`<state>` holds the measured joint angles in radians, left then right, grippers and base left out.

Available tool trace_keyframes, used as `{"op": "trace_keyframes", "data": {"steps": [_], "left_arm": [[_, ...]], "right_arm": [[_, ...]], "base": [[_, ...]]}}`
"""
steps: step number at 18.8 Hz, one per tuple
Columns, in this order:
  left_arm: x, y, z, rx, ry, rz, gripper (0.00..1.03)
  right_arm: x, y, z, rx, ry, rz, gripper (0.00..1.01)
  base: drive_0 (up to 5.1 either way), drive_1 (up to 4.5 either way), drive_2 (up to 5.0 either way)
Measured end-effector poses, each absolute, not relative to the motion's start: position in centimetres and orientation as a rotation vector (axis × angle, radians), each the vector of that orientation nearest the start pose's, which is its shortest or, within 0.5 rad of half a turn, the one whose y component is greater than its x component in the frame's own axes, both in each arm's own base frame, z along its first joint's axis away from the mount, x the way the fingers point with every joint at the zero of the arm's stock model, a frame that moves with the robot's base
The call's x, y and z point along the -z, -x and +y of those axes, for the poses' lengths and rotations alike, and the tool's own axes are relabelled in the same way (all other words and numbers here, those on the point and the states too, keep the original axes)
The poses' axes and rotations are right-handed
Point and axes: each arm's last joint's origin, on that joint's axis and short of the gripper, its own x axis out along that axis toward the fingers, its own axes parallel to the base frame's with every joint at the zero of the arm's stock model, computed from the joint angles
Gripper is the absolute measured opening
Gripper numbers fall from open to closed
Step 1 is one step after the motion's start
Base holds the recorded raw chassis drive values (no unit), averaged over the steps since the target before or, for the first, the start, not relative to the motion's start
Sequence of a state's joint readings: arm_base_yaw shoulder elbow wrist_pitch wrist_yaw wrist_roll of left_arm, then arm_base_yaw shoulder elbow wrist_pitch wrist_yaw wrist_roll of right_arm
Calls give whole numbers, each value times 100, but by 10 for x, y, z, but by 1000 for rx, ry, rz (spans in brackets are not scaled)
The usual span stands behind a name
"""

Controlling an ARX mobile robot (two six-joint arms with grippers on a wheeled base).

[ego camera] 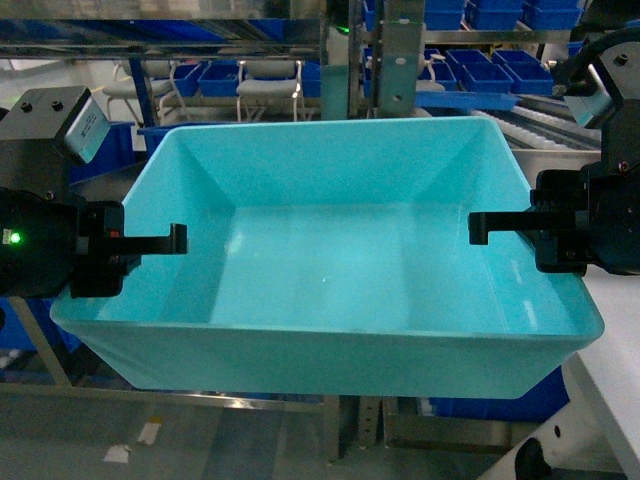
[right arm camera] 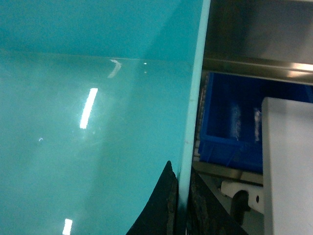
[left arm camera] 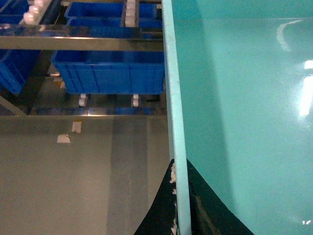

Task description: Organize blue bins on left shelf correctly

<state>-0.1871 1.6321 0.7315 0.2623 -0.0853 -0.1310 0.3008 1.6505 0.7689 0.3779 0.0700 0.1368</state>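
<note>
The turquoise tub [ego camera: 330, 260] was held level in the air before the steel shelf [ego camera: 400, 60], between both arms. Its left rim was pinched by the left gripper [left arm camera: 180, 205], one finger on each face of the wall. Its right rim was likewise clamped by the right gripper [right arm camera: 180, 205]. Darker blue bins [ego camera: 490, 70] were seen on the rack behind.

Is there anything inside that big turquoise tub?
No, the tub's floor and inner walls are bare in the head view.

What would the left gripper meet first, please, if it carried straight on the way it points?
The left gripper is clamped on the turquoise tub's left wall and points inward across it. The tub looks empty, so probably the right gripper or the far wall.
</note>
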Motion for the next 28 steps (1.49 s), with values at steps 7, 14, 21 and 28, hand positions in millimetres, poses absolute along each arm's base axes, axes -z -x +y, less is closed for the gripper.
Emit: {"op": "trace_keyframes", "data": {"steps": [7, 14, 21, 28], "left_arm": [[-155, -308, -56, 56, 40, 638, 2], [-154, -308, -55, 53, 41, 643, 2], [-154, -308, -57, 59, 39, 641, 2], [-154, -308, -54, 52, 41, 641, 2]], "right_arm": [[-169, -313, 95, -192, -40, 511, 2], [-168, -313, 97, -195, -39, 517, 2], [-168, -314, 95, -191, -40, 516, 2], [-168, -313, 97, -196, -39, 512, 2]], "base": [[-324, 491, -171], [-129, 213, -81], [-259, 159, 159], [-453, 278, 278]]}}
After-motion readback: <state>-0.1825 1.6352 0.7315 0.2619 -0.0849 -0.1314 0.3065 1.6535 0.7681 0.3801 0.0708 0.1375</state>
